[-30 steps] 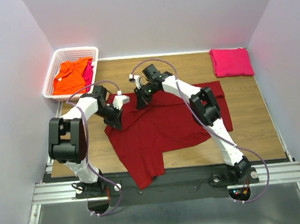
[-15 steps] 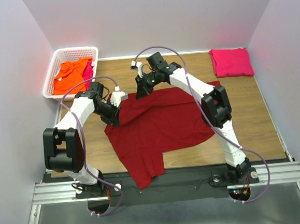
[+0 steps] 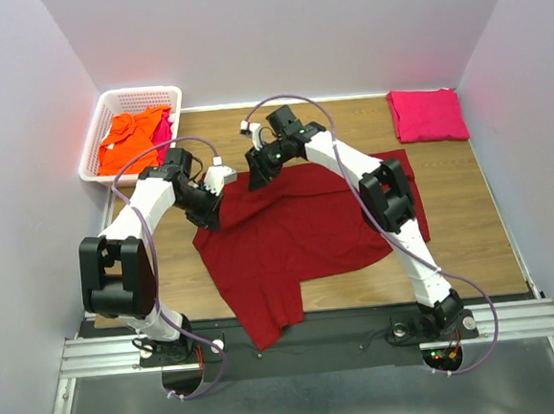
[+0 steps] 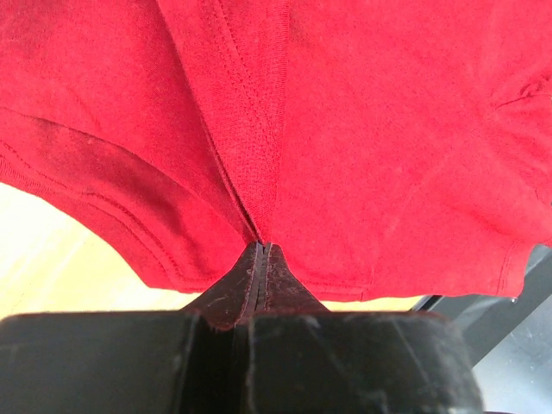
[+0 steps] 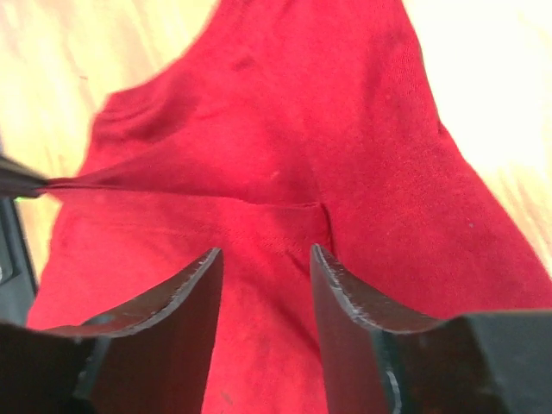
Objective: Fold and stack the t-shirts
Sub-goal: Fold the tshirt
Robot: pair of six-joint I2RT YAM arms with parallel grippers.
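1. Grip: the left gripper (image 4: 260, 247) is clamped tight on a fold of the dark red shirt (image 3: 298, 229).
2. The right gripper (image 5: 263, 259) hangs over that shirt's far edge, jaws parted, holding nothing.
3. The shirt lies spread on the counter (image 3: 471, 235).
4. A folded pink shirt (image 3: 427, 115) sits far right; an orange shirt (image 3: 132, 137) lies in the basket (image 3: 91, 159).

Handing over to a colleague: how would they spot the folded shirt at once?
Look across the wooden table to its far right corner, by the back wall. A magenta-pink t-shirt lies there alone, the only one folded square; the dark red t-shirt sprawls mid-table.
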